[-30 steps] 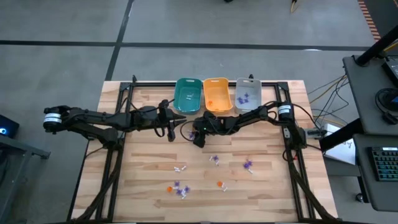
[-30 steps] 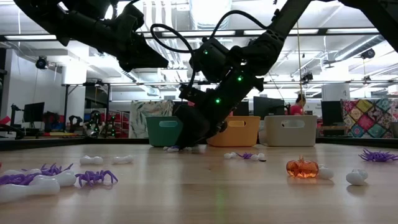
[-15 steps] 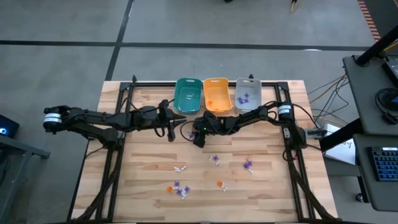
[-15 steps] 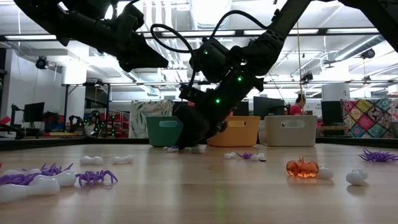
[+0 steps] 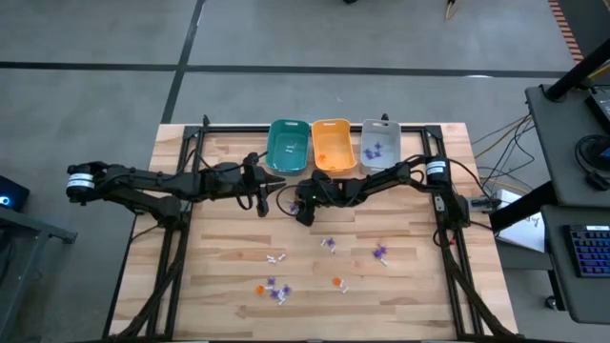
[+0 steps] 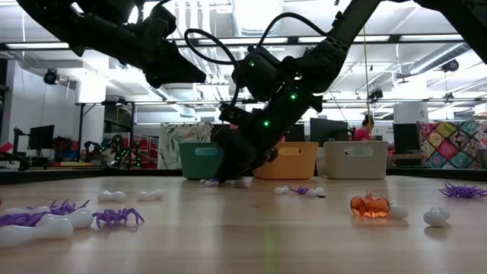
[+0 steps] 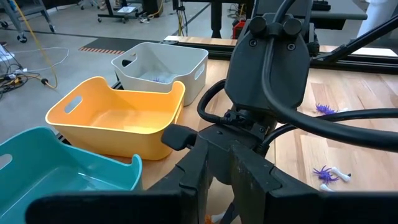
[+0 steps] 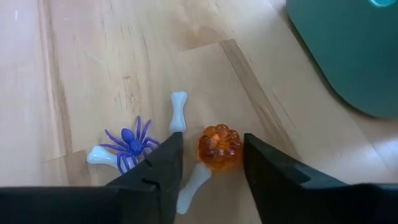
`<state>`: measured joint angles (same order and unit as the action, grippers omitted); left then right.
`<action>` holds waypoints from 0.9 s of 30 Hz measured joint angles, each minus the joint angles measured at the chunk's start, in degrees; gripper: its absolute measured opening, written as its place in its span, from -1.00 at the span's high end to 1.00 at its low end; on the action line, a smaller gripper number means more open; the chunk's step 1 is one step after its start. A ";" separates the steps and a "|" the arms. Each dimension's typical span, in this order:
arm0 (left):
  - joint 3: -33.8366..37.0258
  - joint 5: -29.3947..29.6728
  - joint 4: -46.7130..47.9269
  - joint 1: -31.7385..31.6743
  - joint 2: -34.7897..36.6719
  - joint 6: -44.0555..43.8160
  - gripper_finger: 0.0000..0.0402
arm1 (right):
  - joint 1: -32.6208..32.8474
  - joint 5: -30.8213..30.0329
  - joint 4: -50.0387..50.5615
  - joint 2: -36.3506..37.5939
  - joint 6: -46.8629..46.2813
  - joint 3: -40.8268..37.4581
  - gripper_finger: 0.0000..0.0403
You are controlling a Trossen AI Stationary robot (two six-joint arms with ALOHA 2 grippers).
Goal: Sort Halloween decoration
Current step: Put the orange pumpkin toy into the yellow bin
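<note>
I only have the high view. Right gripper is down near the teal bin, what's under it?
Observer: The right wrist view shows an orange pumpkin sitting between the right gripper fingers, which stand apart on either side of it.
Operator: Anything else crowding it?
Observer: Two white bones and a purple spider lie right beside the pumpkin; one bone runs under it.
Operator: Left gripper?
Observer: It hangs above the table, well clear of the trinkets, in the low view.
Operator: Orange bin loaded?
Observer: The left wrist view shows the part of the orange bin it sees as bare.
</note>
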<state>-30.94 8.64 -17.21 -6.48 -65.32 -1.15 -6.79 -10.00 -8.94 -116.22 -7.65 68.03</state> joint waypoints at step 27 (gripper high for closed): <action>-0.04 -0.02 2.80 0.02 -0.02 -1.53 0.78 | -0.02 1.21 2.71 3.15 1.65 -0.04 0.72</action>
<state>-30.98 8.62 -14.41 -6.46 -65.34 -2.68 -6.81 -8.80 -6.23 -113.07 -6.00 67.99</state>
